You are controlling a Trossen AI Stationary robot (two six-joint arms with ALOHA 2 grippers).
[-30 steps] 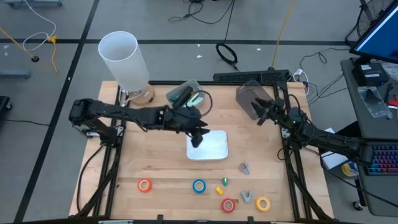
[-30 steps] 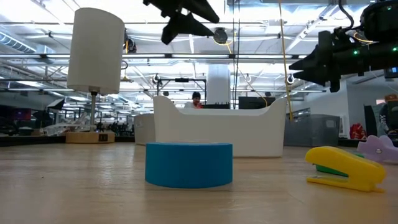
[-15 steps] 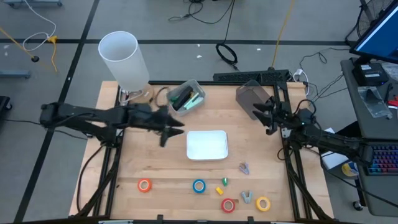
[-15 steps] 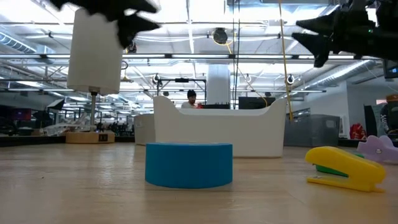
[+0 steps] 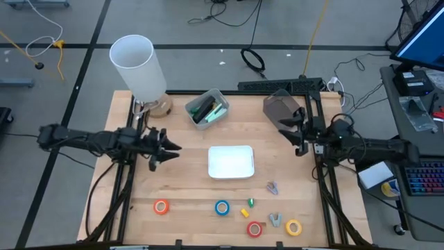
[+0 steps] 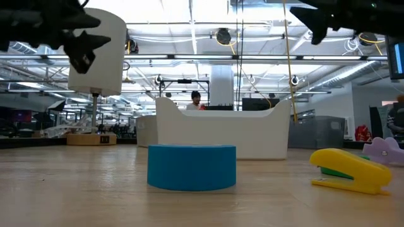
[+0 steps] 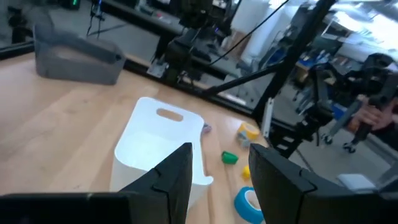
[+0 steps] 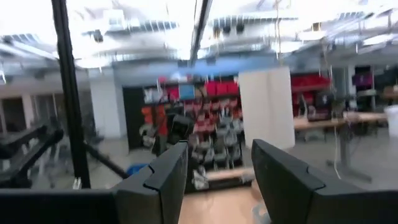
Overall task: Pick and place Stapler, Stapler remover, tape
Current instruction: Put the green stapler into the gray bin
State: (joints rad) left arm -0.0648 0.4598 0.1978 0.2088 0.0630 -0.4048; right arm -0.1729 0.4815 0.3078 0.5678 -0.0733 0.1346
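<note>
The four tape rolls lie along the near edge of the table [image 5: 173,180]: orange tape [image 5: 161,206], blue tape [image 5: 222,207], red tape [image 5: 254,228] and yellow tape [image 5: 293,227]. The yellow stapler [image 6: 351,170] rests just beside the blue roll, toward 3 o'clock in the high view, with a small green block [image 5: 250,202] next to it. Two small grey pieces, a staple remover [image 5: 272,187] and another grey piece [image 5: 275,221], sit near the red and yellow rolls (which is which cannot be told for certain). The white tray [image 5: 231,162] stands at table centre, nothing visible inside it.

The left gripper [image 5: 168,147] hovers at 9 o'clock of the tray, well apart from every roll; the orange roll lies toward 6 o'clock of it. Its fingers [image 7: 174,177] stand apart, grasping nothing. The right gripper [image 5: 286,128] hangs at 2 o'clock of the tray, near the grey bin [image 5: 281,110]; its fingers [image 8: 163,177] are likewise parted and empty.

Compared with a second ago, the left gripper has withdrawn from over the tray's upper-left corner to the table's left side; the right gripper has risen clearly. The rolls, stapler and tray lie as before.

A white cylinder [image 5: 137,66] and a clear container [image 5: 207,109] stand at the far edge.
</note>
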